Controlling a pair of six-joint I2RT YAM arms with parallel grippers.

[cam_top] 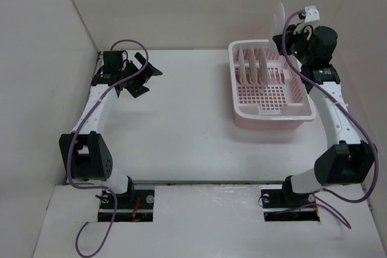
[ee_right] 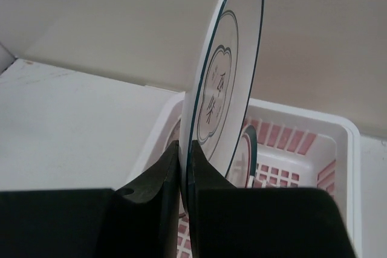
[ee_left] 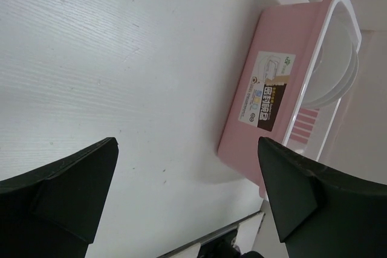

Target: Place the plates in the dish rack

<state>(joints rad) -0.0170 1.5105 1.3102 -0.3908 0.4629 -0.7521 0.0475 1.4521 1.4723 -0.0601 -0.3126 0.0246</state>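
Gripping plate (ee_right: 217, 89): right jaws clamped on green-rimmed edge, dark characters at centre
Left jaws: wide open, empty
Rack (ee_left: 239, 146) sticker (ee_left: 270, 98): print illegible

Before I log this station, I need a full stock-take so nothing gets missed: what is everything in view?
held plate: one, white with a dark green rim band, upright in the air above the rack's far right end.
racked plates: apparently three, white, standing on edge between the prongs in the rack's far left part.
dish rack: one, pale pink with a white rim, on the right half of the table.
sticker: one, white and dark, on the rack's pink side wall.
table: one, white.
cables: two, purple, one along each arm.
left gripper: black, open, empty, above the table's far left.
right gripper: black, shut on the held plate's lower edge.
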